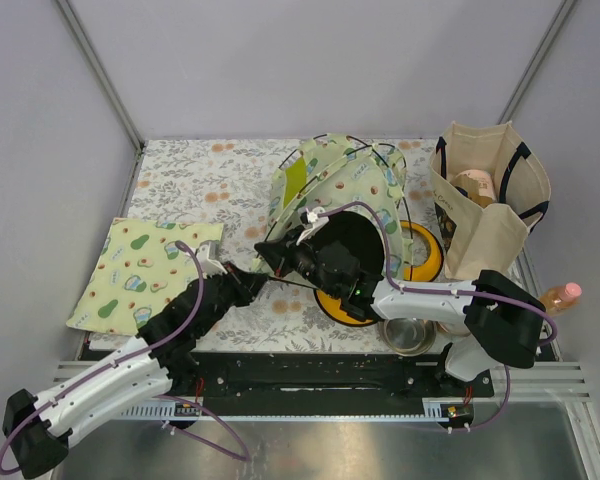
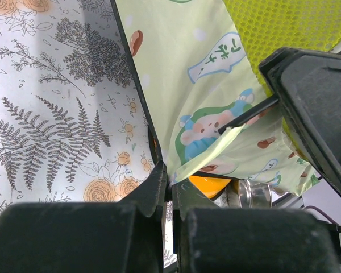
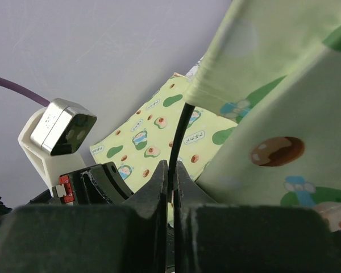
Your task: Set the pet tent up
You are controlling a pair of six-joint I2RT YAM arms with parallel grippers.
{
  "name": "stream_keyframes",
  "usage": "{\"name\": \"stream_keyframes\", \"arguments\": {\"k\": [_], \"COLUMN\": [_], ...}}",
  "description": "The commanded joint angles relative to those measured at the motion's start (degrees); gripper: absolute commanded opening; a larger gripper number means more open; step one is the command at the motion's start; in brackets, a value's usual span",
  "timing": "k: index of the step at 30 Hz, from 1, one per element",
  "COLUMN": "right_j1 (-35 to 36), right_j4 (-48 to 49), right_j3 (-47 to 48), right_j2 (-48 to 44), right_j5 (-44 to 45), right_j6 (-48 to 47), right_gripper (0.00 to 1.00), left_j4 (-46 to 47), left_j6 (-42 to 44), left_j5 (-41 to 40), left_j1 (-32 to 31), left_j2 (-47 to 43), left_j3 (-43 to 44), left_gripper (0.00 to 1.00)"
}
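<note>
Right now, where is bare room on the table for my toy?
Bare floral cloth lies at the back left, between mat, wall and pet tent. The right is crowded: orange feeder, steel bowl, tote bag, bottle.

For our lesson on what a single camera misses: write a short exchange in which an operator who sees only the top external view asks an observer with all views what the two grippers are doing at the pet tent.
Operator: On the right, is anything gripped? I can't tell from above.
Observer: Yes. The right gripper is shut on a thin black pole that comes out of the hem of the pet tent.
Operator: And on the left?
Observer: The left gripper is shut too. A black pole along the tent's fabric edge runs down into its closed tips.
</note>
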Motion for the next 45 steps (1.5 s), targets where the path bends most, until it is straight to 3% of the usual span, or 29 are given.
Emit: {"name": "stream_keyframes", "arguments": {"k": [1,40,45], "right_j1": [-6.27,-8.91,-9.09], "right_j4": [11.23,6.57,8.93], "right_j3": [3.18,5.64,4.60], "right_j2": [-6.23,-7.90,-7.81], "right_j5": [14.85,14.23,18.09], "right_j6": [-3.67,3.45,4.41], "right_gripper": [0.00,0.00,0.00], "left_j4": [-14.72,-12.17,-13.39], "left_j6": [1.21,1.47,0.42], "left_j5": [-2.30,-0.28,-0.27], "left_j1": [0.40,0.40,0.31], "left_j2": [3.44,7.31,7.40], "left_j3": [-2.51,-4.45,-4.45], "left_gripper": [0.00,0.00,0.00]}}
